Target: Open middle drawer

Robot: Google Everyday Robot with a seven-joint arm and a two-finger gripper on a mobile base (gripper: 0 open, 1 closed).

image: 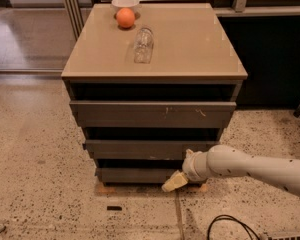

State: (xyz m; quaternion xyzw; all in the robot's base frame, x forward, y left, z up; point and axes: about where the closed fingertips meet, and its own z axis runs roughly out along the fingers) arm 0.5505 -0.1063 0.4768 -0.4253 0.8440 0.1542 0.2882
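Low over speckled floor (40, 189), hand (174, 182) at btm drawer (132, 175), below middle drawer (135, 148); grip can't tell.

The gripper (172, 183) hangs low (tilted downward) on the outstretched arm (250, 165).

Tan counter top (190, 54), white bowl (125, 3) set at back edge, orange (125, 18) just before it, glass (143, 45) laid sideways nearby, gripper (174, 182) held low beneath front edge.

A speckled beige floor (40, 184) surrounds a grey cabinet (190, 49) with a tan top. A black panel (275, 59) stands to the right of the cabinet and metal poles (71, 9) behind it on the left. A black cable (230, 226) lies at bottom right. The gripper (174, 182) hangs low at the cabinet's foot.
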